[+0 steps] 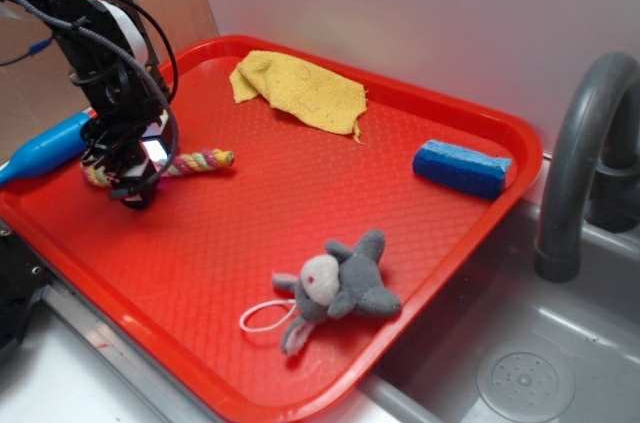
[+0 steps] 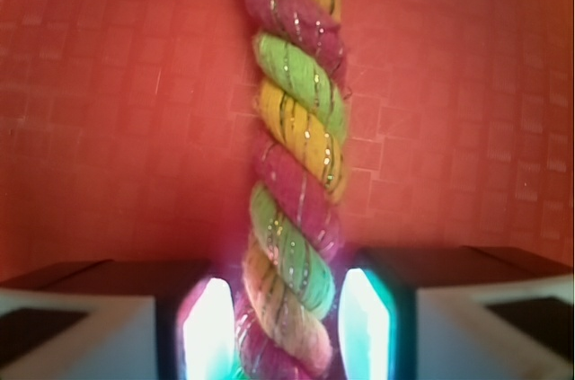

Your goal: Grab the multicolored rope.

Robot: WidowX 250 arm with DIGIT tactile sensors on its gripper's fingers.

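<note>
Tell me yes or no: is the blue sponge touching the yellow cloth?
No. The blue sponge sits alone near the tray's right rim, with bare red tray between it and the yellow cloth at the back.

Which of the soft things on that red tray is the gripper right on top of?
The multicolored twisted rope at the tray's left side: the gripper straddles it, pads on both sides. The yellow cloth, blue sponge and grey plush toy lie apart.

One tray [image 1: 470, 203] carrying one rope [image 1: 200, 161], one yellow cloth [image 1: 300, 91], one blue sponge [image 1: 462, 168], one grey plush toy [image 1: 340, 283]; one blue handle [image 1: 45, 148] at its left edge.
</note>
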